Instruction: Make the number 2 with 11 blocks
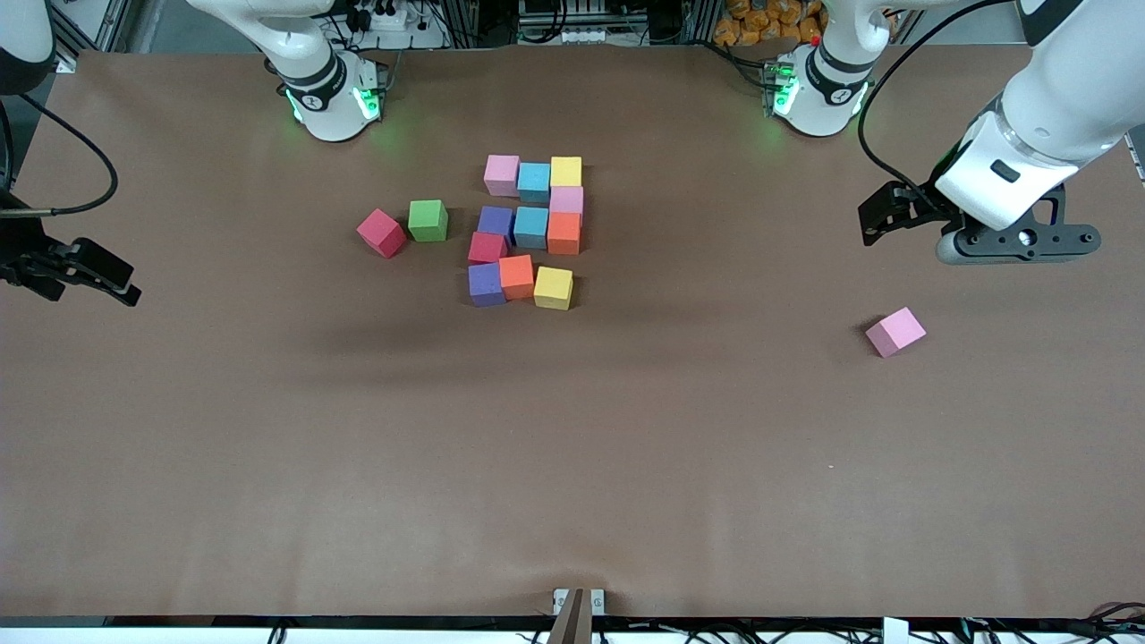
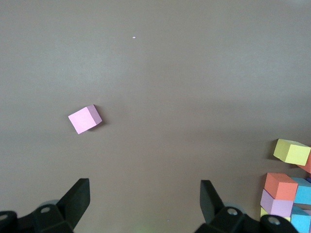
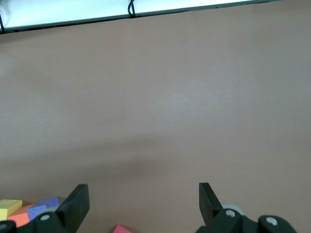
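Eleven blocks adjoin in mid-table as a blocky number 2 [image 1: 530, 229]: pink [image 1: 502, 174], cyan and yellow [image 1: 565, 171] in one end row, purple, orange and yellow [image 1: 553, 287] in the other. A loose pink block [image 1: 894, 331] [image 2: 85, 119] lies tilted toward the left arm's end. A loose red block [image 1: 381, 233] sits beside the digit toward the right arm's end. My left gripper [image 1: 875, 224] [image 2: 145, 194] hangs open and empty over bare table close to the loose pink block. My right gripper [image 1: 112, 279] [image 3: 143, 199] waits open and empty at the right arm's end.
A green cube [image 1: 428, 220] stands between the loose red block and the digit. Black cables hang at the table's edge near the right gripper. The brown table [image 1: 572, 465] spreads wide nearer the front camera.
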Controlling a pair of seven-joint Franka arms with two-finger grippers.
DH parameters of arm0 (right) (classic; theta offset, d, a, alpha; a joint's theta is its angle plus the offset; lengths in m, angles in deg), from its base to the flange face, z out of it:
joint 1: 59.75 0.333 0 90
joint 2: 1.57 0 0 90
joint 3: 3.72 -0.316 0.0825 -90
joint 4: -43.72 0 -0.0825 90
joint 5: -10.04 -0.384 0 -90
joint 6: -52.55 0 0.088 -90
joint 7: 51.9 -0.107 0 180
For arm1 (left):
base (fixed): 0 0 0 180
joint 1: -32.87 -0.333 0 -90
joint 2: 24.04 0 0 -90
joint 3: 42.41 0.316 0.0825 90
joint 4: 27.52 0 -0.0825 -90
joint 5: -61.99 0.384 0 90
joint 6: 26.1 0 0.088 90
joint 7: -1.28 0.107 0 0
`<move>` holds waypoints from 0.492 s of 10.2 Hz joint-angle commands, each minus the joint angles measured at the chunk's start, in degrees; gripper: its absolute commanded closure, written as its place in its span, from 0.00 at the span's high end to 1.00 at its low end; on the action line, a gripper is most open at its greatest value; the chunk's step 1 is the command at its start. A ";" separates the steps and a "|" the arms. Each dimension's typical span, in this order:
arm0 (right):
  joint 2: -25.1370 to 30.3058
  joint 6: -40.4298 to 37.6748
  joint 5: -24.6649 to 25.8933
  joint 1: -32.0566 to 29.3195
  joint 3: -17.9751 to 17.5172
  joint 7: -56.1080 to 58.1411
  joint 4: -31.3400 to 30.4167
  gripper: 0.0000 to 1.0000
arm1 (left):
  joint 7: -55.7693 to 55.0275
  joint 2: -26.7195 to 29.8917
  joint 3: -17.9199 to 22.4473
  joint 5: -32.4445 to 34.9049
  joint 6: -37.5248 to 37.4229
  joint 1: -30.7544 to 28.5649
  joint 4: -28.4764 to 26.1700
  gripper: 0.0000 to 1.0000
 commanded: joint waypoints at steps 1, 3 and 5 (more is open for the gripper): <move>-0.40 -1.05 0.50 -3.60 -3.60 -0.57 1.39 1.00 | 0.10 0.24 -0.22 0.92 -0.52 -0.57 0.24 1.00; -0.40 -1.05 0.67 -3.08 -3.60 -0.57 1.39 1.00 | -0.08 0.33 -0.13 0.83 -0.52 -0.57 0.51 1.00; -0.40 -1.05 0.67 -3.08 -3.60 -0.57 1.39 1.00 | -0.08 0.42 -0.13 0.83 -0.52 -0.57 0.42 1.00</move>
